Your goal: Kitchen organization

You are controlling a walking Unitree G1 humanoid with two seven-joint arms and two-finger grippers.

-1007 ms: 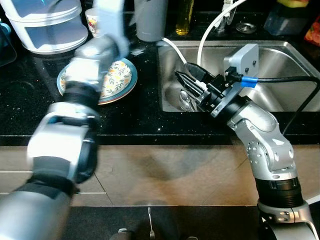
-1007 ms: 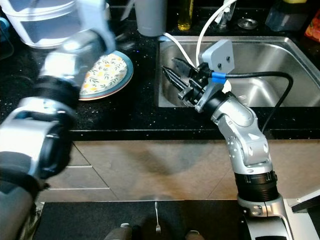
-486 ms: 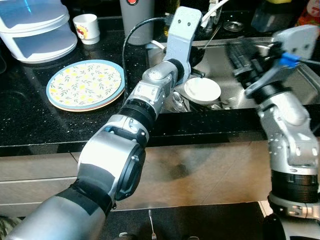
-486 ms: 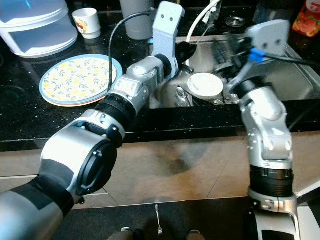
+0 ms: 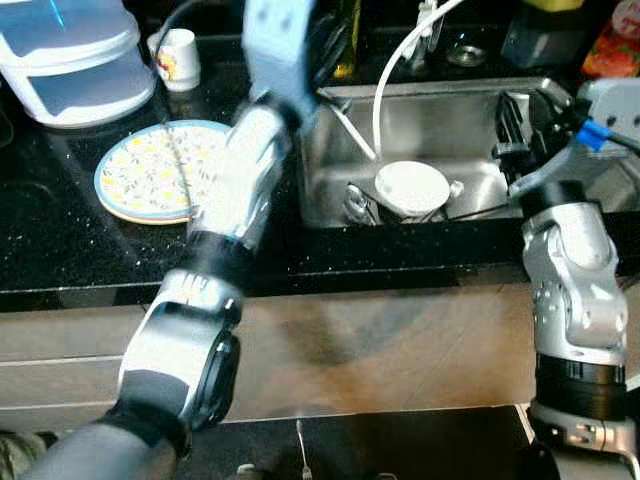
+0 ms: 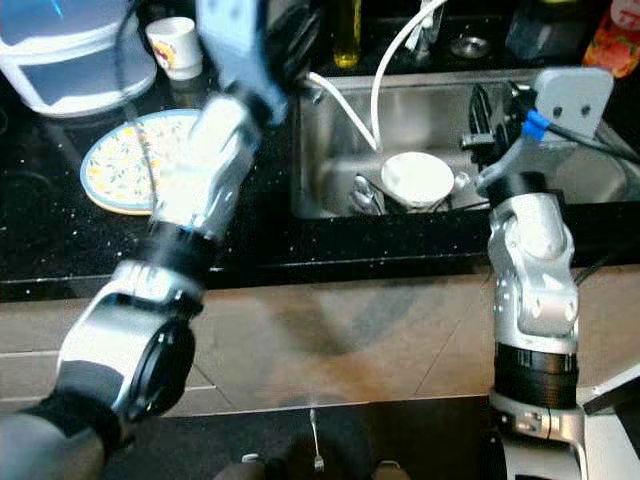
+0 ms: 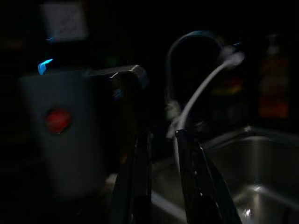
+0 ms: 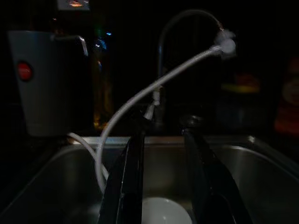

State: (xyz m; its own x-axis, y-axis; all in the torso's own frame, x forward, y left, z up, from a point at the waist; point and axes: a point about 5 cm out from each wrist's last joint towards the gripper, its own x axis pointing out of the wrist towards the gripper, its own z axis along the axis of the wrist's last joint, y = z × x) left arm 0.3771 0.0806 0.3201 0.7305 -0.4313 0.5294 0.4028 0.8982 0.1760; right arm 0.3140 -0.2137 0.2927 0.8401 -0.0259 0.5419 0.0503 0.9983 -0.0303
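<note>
- One white bowl (image 5: 412,187) sits in the steel sink (image 5: 440,115), near its front wall, with some metal cutlery (image 5: 357,204) just beside it on the side toward the plate
- One flowered plate (image 5: 150,170) lies flat on the black desk (image 5: 60,240), well apart from the sink on the robot's left
- One small printed cup (image 5: 178,55) stands behind the plate, next to one clear stacked container (image 5: 70,55)
- One white hose (image 5: 400,60) arcs from the tap down into the sink, ending just behind the bowl
- One bottle of yellow oil (image 6: 347,35) stands behind the sink's back left corner, beside a grey jug with a red dot (image 8: 44,84)
- Left claw (image 7: 161,182) is raised over the sink's left rim, fingers a little apart, holding nothing
- Right claw (image 8: 163,172) hangs over the sink's right part, pointing toward the tap, fingers parted and empty, with the bowl below them
- One fork (image 6: 314,445) lies on the dark floor mat (image 6: 250,435), in front of the sink cabinet
</note>
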